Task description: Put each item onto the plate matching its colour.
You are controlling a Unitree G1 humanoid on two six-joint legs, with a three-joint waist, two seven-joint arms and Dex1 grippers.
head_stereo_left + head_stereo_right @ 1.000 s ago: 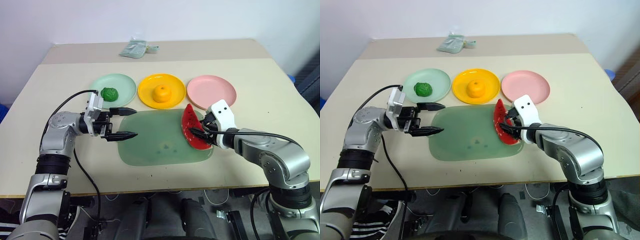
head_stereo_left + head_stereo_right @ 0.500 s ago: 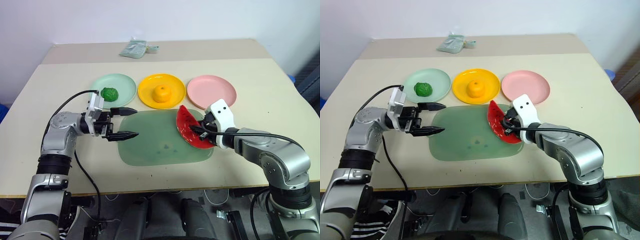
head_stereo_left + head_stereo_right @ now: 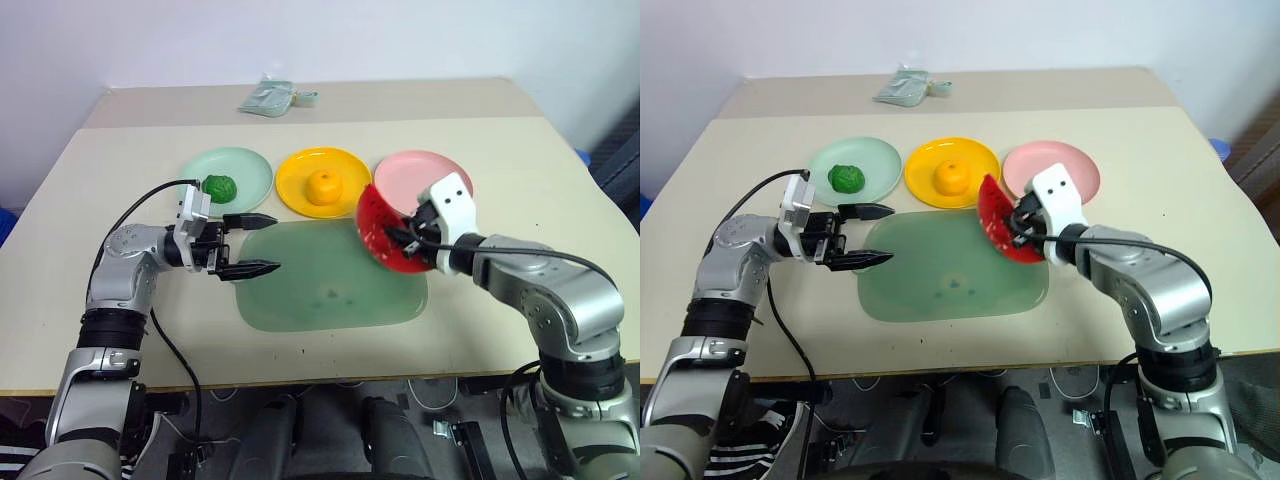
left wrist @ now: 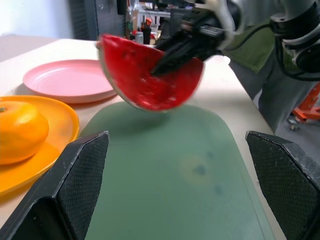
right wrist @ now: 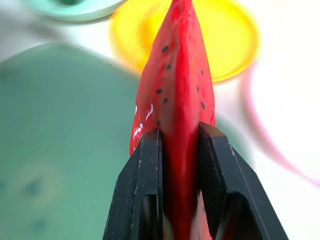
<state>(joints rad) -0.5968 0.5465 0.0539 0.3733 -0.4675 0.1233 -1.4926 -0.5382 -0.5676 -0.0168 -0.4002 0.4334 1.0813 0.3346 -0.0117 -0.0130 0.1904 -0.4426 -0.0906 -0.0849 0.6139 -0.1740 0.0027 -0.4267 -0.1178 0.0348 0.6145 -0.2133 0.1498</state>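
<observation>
- Risk of slipping first: the right jaws [image 3: 1021, 228] are closed on the watermelon slice [image 3: 385, 232] by its thin middle, so the wide wedge hangs out to both sides of the black fingers [image 5: 145, 190] — a quick swing of the arm could, I think, turn it or let it fall.
- The slice is held in the air, past the far right corner of the green tray [image 3: 320, 290] and just before the pink plate [image 3: 425, 175]. If released too early, it may land on the plate's near rim or back in the tray.
- The yellow plate [image 3: 322, 181] lies close beside the slice; a wide path could knock its edge.
- The left jaws [image 3: 258, 243] are wide open and hold nothing — they point across the tray's far left corner, well apart from the slice.
- Containers: the mint green plate [image 3: 227, 175] holds the bumpy green ball [image 3: 219, 187]; the yellow plate holds the orange fruit [image 3: 324, 186]; the pink plate and the tray carry nothing.
- All of them rest on the worktop [image 3: 120, 150].
</observation>
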